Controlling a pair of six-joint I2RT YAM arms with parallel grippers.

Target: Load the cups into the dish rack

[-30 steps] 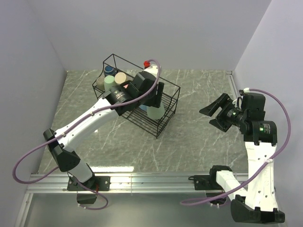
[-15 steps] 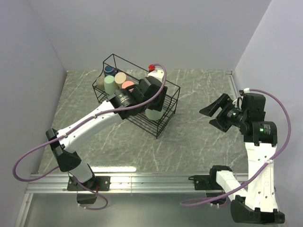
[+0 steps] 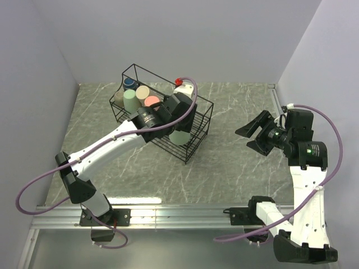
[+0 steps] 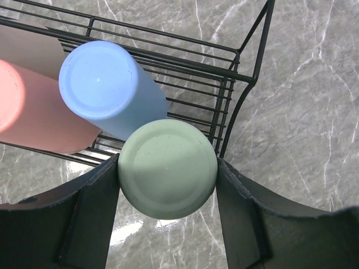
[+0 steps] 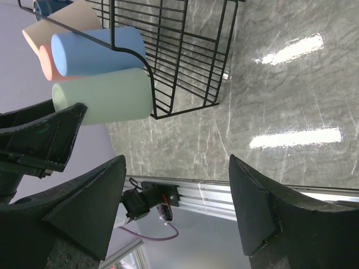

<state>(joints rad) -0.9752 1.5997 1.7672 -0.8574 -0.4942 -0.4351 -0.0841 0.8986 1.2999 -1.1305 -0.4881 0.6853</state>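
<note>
Top external view: a grey marbled surface [image 3: 235,162] carries the black thin-wire dish rack [image 4: 241,73] toward its far-left corner. The right tool [image 5: 176,162] gapes empty over open room by the right edge. The left tool [image 4: 167,168] grasps a matte pale-green tumbler [image 4: 168,185], base up, at the rack's near-right end, just beside the blue cup [image 4: 104,84]. The arm partly hides the farther cups.

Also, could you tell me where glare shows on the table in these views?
Right wrist view: two bright streaks on the table. Left wrist view: several bright patches below and to the left of the pale-green cup in the picture. Top external view: a bright strip along the table's near edge.
</note>
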